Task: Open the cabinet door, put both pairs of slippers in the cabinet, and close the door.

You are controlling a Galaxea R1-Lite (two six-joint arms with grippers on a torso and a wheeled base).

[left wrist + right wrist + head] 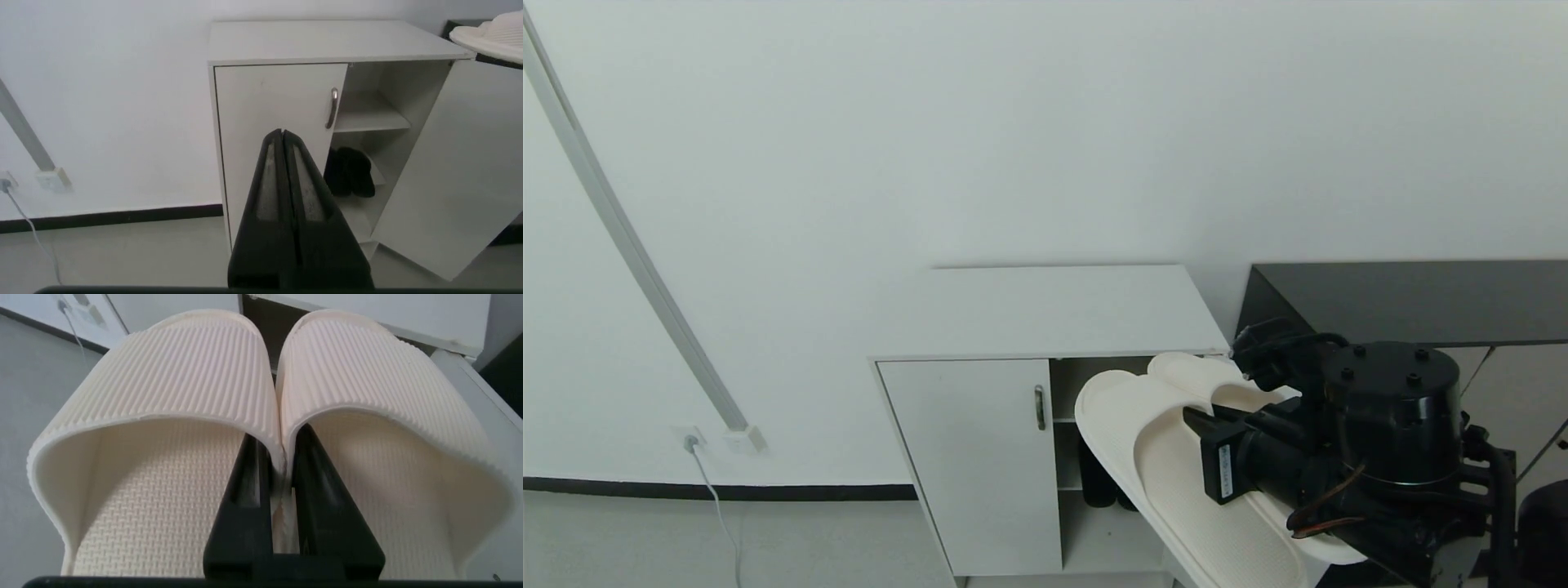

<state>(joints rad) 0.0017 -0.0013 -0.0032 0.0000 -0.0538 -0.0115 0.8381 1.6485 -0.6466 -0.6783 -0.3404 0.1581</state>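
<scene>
A white cabinet [1054, 310] stands against the wall, its left door [972, 457] closed and its right door [458, 163] swung open. On a lower shelf inside sits a pair of black slippers [351, 171], also seen as dark shapes [1098, 482] in the head view. My right gripper [278, 457] is shut on a pair of cream slippers [180, 400], pinching their inner walls together. It holds the cream slippers [1160, 457] in front of the open compartment, toes toward the cabinet. My left gripper [282, 139] is shut and empty, held off in front of the closed door.
A dark tabletop [1413, 302] adjoins the cabinet on the right. A wall socket [690, 441] with a hanging cable and a slanted conduit [621, 229] are on the wall at left. Bare floor lies before the cabinet.
</scene>
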